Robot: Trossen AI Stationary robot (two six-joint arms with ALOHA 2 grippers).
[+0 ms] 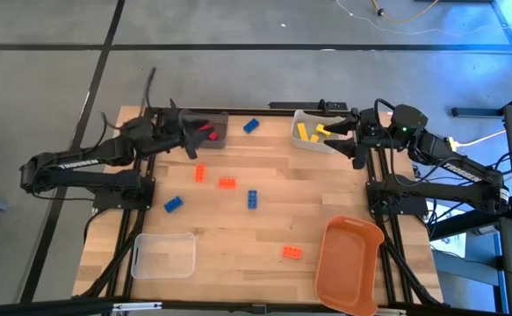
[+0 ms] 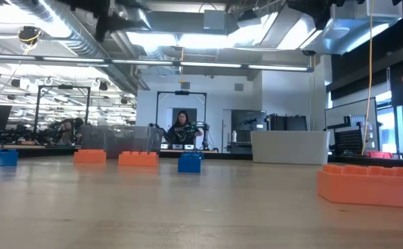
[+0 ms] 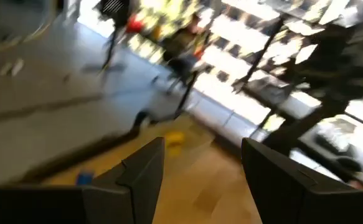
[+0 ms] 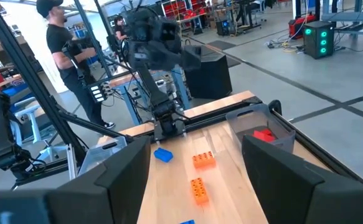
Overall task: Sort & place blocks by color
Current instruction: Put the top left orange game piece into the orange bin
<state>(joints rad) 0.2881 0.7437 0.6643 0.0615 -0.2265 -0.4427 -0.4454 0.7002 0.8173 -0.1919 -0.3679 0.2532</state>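
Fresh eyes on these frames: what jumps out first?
The big orange bin at the table's near right corner, with orange and blue blocks scattered mid-table. At the far edge, the left end effector sits by the dark bin holding a red block, fingers apart; the right end effector sits by the clear bin of yellow blocks.

Three orange blocks and three blue blocks lie loose on the wooden table. Three yellow blocks sit in a clear bin, one red block in a dark bin. Four bins in all, counting an empty clear bin and an orange bin.
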